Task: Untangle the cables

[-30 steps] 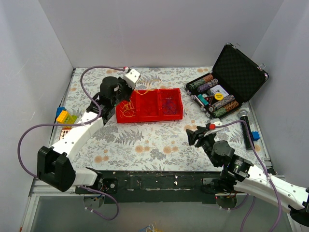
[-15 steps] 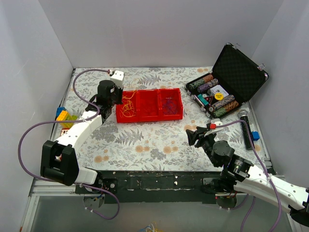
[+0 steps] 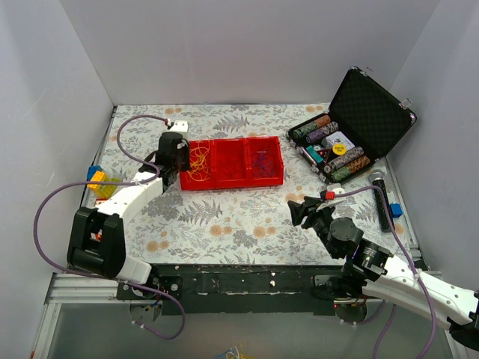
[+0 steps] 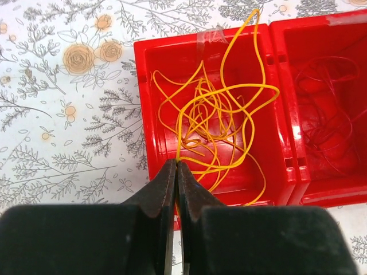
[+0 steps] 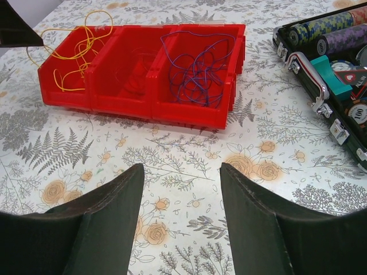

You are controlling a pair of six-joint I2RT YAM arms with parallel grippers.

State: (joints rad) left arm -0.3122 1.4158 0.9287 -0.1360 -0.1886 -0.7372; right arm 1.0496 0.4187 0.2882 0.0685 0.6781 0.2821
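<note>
left fingers point(image 4: 160, 192) pinch a strand of the yellow cables point(image 4: 209, 123) in the red tray point(image 4: 172, 46), a slow lift likely next; right fingers point(image 5: 112, 206) hang partly open.

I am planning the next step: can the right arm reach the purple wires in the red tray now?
Probably yes. The right gripper is open and faces the purple wires, with only bare tablecloth between. The left gripper, shut on the yellow wires at the far compartment, is out of the way.

Tangled yellow cables point(image 4: 209, 114) in tray's point(image 5: 172, 112) left compartment, seemingly red cables point(image 5: 136, 80) middle, purple cables point(image 5: 198, 71) right
</note>
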